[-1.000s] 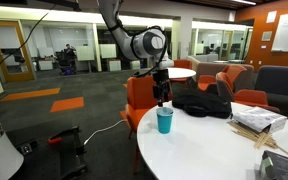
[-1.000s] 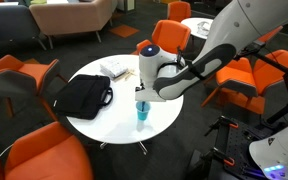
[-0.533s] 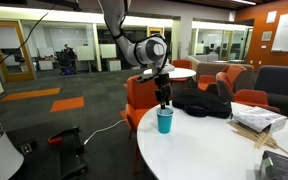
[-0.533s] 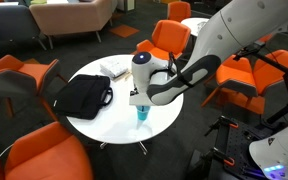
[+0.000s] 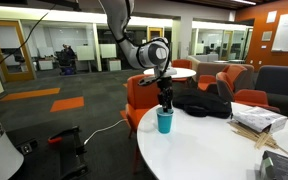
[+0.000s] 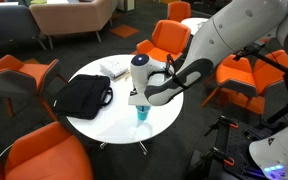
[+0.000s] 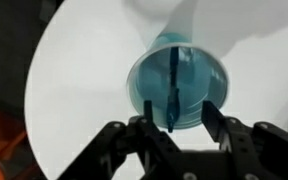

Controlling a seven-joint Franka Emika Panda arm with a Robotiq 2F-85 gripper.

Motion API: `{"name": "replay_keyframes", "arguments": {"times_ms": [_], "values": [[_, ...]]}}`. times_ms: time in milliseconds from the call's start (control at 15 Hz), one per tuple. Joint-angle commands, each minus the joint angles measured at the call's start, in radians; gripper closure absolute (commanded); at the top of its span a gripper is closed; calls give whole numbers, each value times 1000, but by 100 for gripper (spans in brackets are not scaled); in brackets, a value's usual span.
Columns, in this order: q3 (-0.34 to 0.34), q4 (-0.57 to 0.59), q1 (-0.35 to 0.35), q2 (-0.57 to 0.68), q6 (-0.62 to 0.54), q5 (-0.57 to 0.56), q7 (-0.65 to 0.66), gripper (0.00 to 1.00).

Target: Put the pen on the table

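The blue pen (image 7: 171,85) stands inside the teal cup (image 7: 199,85). Its upper end rises toward the camera between my fingers, apart from both. My gripper (image 7: 178,104) is open and hangs straight above the cup, a finger on each side of the pen. In both exterior views the cup (image 5: 164,121) (image 6: 142,112) stands near the edge of the large round white table (image 5: 214,150) (image 6: 104,122), with the gripper (image 5: 165,103) (image 6: 141,98) just over it. The pen is too small to make out in those views.
A black bag (image 5: 202,100) (image 6: 82,95) lies on the table behind the cup. A stack of papers (image 5: 256,120) (image 6: 114,68) lies farther off. Orange chairs (image 6: 169,38) ring the table. A smaller round white table (image 5: 180,73) stands beyond.
The gripper has come down a little toward the cup and stays open. The cup and the pen have not moved.
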State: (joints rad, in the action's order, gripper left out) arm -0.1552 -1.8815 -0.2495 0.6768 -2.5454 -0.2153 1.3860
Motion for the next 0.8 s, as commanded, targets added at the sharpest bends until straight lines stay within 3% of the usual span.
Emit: {"name": "replay_keyframes", "arguments": {"times_ms": [0,533,600,667,733], "values": [[-26,13,-21,26,-30,16,11,47],[-52,56,-43,87,-37,14,14,58],[-59,61,-51,93,-34,9,16,66],[-64,64,-57,98,-33,5,15,82],[-69,67,-63,101,-33,2,15,85]]}}
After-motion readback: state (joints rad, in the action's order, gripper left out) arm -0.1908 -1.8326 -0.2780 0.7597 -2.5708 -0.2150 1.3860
